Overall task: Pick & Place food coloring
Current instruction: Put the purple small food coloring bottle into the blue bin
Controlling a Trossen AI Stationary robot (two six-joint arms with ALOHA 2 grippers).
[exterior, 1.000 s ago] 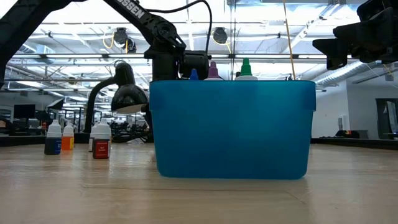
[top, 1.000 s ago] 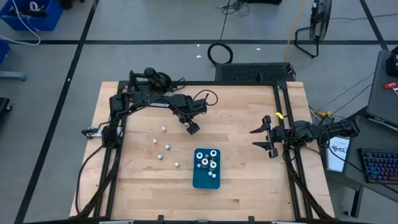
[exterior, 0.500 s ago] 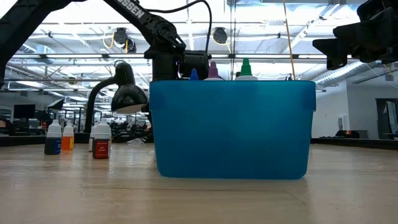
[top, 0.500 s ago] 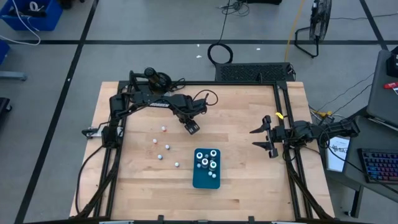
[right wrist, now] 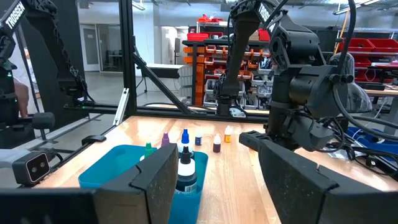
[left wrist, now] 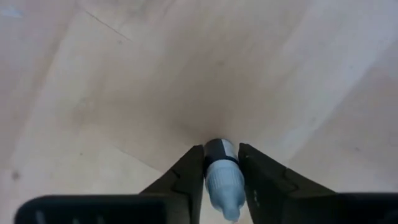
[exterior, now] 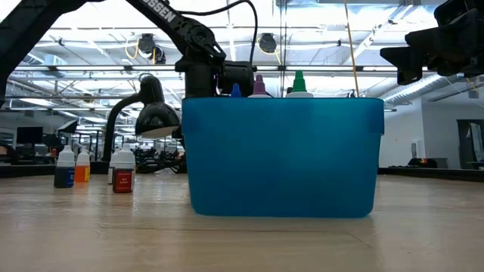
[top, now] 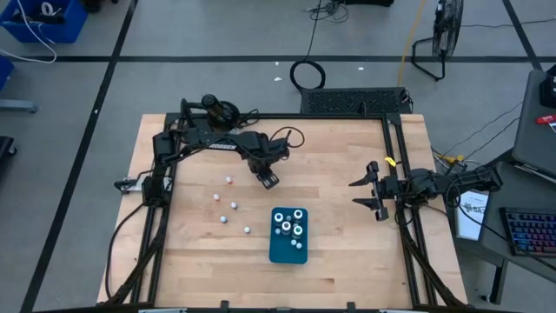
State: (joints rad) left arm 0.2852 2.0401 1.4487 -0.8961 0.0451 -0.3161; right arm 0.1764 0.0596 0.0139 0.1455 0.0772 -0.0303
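A tiny food coloring bottle (left wrist: 221, 169) with a white cap and a dark body stands between the fingers of my left gripper (top: 269, 180), just far of the teal tray (top: 280, 253). That gripper is shut on it. Several more bottles stand in the tray (exterior: 281, 155), their tips (exterior: 299, 81) showing over its rim. Several others (top: 223, 218) stand loose on the wood to the tray's left. My right gripper (top: 369, 196) hangs open above the table's right side, with nothing between its fingers (right wrist: 297, 180). My left gripper pinches the bottle's body just under the cap (left wrist: 219, 163) between its two fingers (left wrist: 191, 174), one on each side. The fingers point down from above. The bottle is upright, cap up. Whether its base is on the wood or lifted, I cannot tell.
The loose bottles (exterior: 122, 171) are spread over the left middle of the table. A black frame rail (top: 408, 252) runs along the right edge, and another (top: 155, 235) along the left. Bare wood (top: 339, 165) lies between the two grippers.
My left gripper has shut its fingers around the bottle and stayed in place above the same spot. The bottle, the tray and the other bottles have not moved.
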